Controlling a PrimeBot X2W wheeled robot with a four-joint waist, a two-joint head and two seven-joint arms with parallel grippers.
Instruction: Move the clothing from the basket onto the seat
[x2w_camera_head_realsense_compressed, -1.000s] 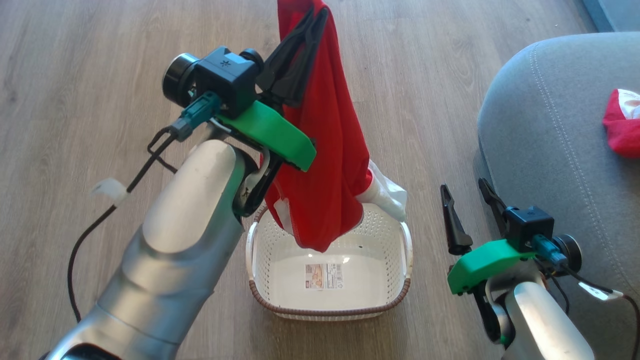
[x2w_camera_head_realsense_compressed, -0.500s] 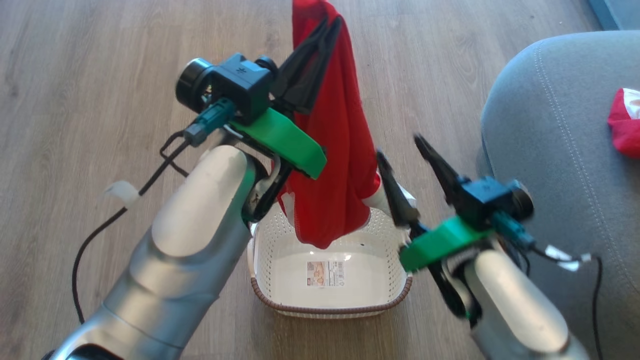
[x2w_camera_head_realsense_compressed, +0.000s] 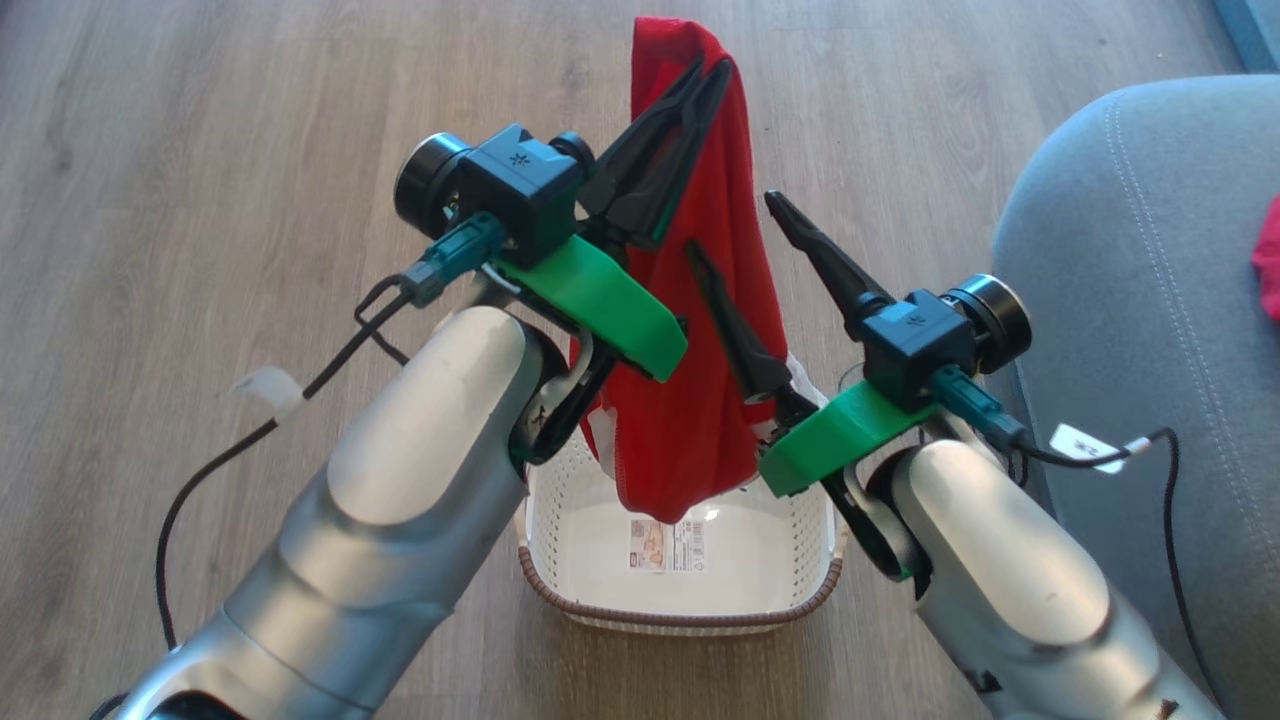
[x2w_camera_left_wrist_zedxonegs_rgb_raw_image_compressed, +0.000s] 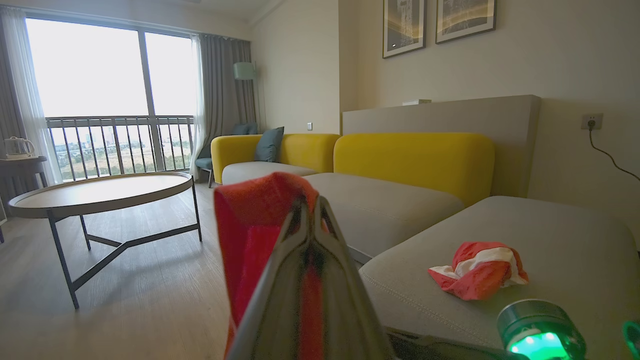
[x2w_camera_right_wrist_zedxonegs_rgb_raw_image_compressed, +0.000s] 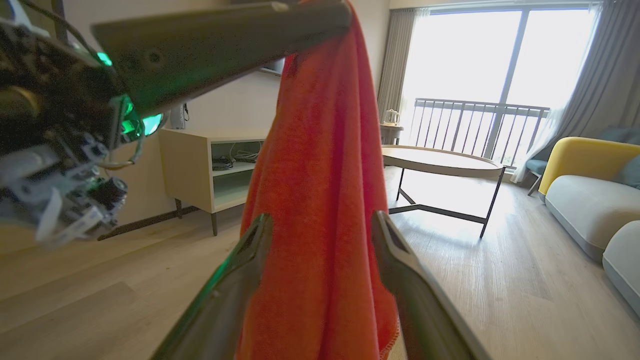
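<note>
A bright red garment (x2w_camera_head_realsense_compressed: 690, 340) hangs from my left gripper (x2w_camera_head_realsense_compressed: 712, 68), which is shut on its top fold, high above the basket (x2w_camera_head_realsense_compressed: 690, 618). The cream basket stands on the floor, and its inside shows just a label. My right gripper (x2w_camera_head_realsense_compressed: 730, 222) is open, one finger over the cloth and one to its right. In the right wrist view the garment (x2w_camera_right_wrist_zedxonegs_rgb_raw_image_compressed: 320, 150) hangs between and just beyond the spread fingers of my right gripper (x2w_camera_right_wrist_zedxonegs_rgb_raw_image_compressed: 320, 220). A second red-and-white piece (x2w_camera_left_wrist_zedxonegs_rgb_raw_image_compressed: 477, 270) lies on the grey seat (x2w_camera_left_wrist_zedxonegs_rgb_raw_image_compressed: 560, 235), which rises at the right (x2w_camera_head_realsense_compressed: 1130, 260).
A round wooden table (x2w_camera_left_wrist_zedxonegs_rgb_raw_image_compressed: 100, 192) on dark legs stands on the wood floor beyond the basket. Yellow-backed sofa sections (x2w_camera_left_wrist_zedxonegs_rgb_raw_image_compressed: 415, 155) run behind the seat. A low pale cabinet (x2w_camera_right_wrist_zedxonegs_rgb_raw_image_compressed: 210, 165) lines the wall on the other side.
My right arm has swung from beside the seat up to the hanging garment, fingers still open. My left gripper has carried the garment slightly right. The camera has shifted a little.
</note>
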